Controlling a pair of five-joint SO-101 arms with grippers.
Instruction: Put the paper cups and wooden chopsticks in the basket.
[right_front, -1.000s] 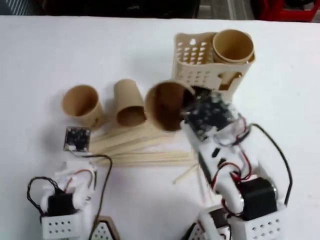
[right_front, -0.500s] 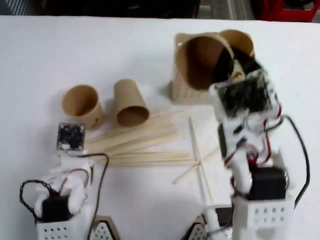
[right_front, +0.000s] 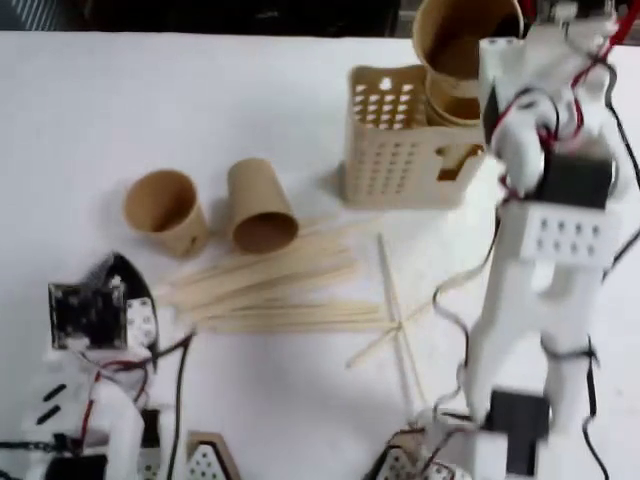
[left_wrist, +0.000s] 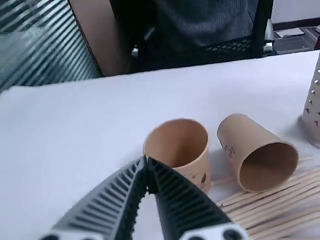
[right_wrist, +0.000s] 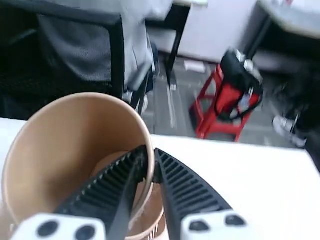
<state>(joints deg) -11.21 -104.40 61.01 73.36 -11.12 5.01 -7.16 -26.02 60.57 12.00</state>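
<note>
L gripper (left_wrist: 147, 161): jaws together, empty, by table's (right_front: 250, 90) near-L edge. Upright cup (right_front: 160, 207), tipped cup (right_front: 262, 208) beside; chopsticks (right_front: 270, 290) loose in front, room behind up to far edge. Basket (right_front: 395, 150): nested cup (right_front: 450, 105) inside. R gripper (right_wrist: 150, 156): clamped on raised cup (right_front: 455, 35) rim, over basket's R end.

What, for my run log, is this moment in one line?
right pincer: shut on paper cup, over basket | left pincer: shut | upright cup, lying cup, chopsticks: on table

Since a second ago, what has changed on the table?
The right tool carried its cup from beside the chopsticks up over the basket. The left tool drew back toward the near edge. The upright cup, the lying cup and the chopsticks stayed put.
</note>
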